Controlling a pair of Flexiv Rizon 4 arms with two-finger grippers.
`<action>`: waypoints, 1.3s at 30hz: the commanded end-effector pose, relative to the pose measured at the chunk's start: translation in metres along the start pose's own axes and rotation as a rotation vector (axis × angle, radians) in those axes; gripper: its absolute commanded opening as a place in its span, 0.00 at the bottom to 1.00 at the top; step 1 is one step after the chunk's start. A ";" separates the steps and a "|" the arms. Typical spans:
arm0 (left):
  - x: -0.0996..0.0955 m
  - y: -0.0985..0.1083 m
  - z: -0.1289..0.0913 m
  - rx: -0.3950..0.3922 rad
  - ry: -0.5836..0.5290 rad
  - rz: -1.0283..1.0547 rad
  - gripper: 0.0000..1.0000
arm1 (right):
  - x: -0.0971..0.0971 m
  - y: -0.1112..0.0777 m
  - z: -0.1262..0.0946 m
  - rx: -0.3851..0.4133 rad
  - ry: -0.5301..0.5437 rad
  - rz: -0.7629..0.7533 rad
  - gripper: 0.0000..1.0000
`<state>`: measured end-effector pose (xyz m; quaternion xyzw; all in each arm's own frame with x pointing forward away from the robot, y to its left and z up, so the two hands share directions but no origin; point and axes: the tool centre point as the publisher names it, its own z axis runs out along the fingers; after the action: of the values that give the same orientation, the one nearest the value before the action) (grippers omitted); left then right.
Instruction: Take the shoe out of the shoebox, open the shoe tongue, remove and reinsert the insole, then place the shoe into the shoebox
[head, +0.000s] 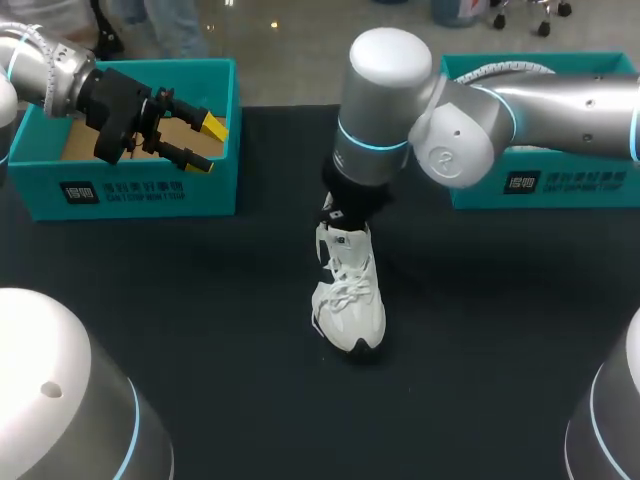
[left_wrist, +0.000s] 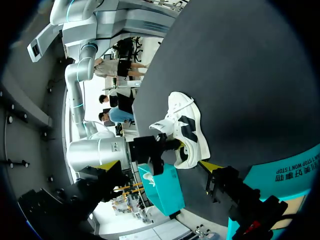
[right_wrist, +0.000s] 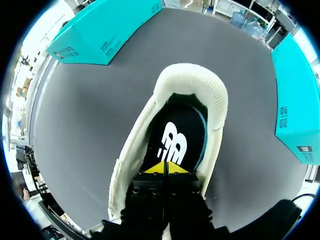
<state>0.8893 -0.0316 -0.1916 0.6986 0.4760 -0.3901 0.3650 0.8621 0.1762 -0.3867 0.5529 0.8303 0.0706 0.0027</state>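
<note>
A white laced shoe (head: 348, 295) stands upright on the black table, toe toward the front edge. My right gripper (head: 338, 222) points straight down into its heel opening. From the right wrist, the gripper (right_wrist: 164, 168) is shut, its yellow tips together just above the black insole (right_wrist: 175, 140) inside the padded collar (right_wrist: 192, 85). My left gripper (head: 207, 145) hangs open over the near wall of the left teal shoebox (head: 130, 190), nothing between its fingers. Seen from the left wrist, that gripper (left_wrist: 159, 168) faces the shoe (left_wrist: 192, 130) from well back.
A second teal box (head: 520, 185) sits at the back right, under my right arm. The left box (left_wrist: 295, 172) lies close beside my left gripper. Black table (head: 200, 300) surrounds the shoe on all sides.
</note>
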 end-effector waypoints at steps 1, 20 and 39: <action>0.000 0.001 0.000 0.003 0.002 0.001 1.00 | -0.003 0.001 -0.019 -0.023 -0.022 -0.002 0.00; 0.000 0.001 0.000 0.003 0.002 0.001 1.00 | -0.013 0.023 0.014 -0.026 -0.087 -0.053 0.00; 0.000 0.001 0.000 0.003 0.002 0.001 1.00 | -0.012 0.024 -0.009 -0.071 -0.076 -0.059 0.00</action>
<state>0.8893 -0.0316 -0.1916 0.6986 0.4760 -0.3901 0.3650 0.8954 0.1793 -0.3889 0.5294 0.8435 0.0762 0.0487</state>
